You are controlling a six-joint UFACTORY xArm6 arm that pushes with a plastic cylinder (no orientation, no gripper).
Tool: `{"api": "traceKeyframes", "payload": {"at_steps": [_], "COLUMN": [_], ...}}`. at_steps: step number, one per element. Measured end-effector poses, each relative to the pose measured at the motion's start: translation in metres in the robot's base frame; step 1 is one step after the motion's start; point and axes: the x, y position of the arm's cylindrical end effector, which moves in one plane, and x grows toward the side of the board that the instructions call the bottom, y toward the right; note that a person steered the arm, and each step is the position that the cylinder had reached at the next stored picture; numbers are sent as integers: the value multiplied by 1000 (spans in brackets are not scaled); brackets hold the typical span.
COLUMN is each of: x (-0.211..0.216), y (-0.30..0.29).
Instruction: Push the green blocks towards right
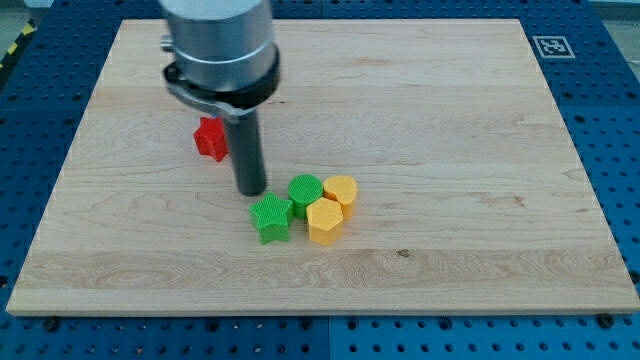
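Nearest the frame's bottom, the green star block (271,217) and green round block (305,190) sit at centre against two yellow blocks (331,209), while my tip (251,191), a bare rod gripping nothing, stands just upper-left of them, apparently lining up a rightward shove.

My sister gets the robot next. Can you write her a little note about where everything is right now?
My tip: on the board, just above-left of the green star block and left of the green round block; whether it touches either I cannot tell.
Green blocks: bunched near the board's middle, with two yellow blocks right against them on the view's right.
Red block: alone, behind the rod, upper left.
Done: nothing clear yet.
Left: push both greens toward the view's right; the yellows will likely slide along.
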Motion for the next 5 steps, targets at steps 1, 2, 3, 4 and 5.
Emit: {"api": "traceKeyframes", "payload": {"at_steps": [1,2,3,4,5], "x": [24,61,55,53,66], "y": [-9,-6,0,15,48]}}
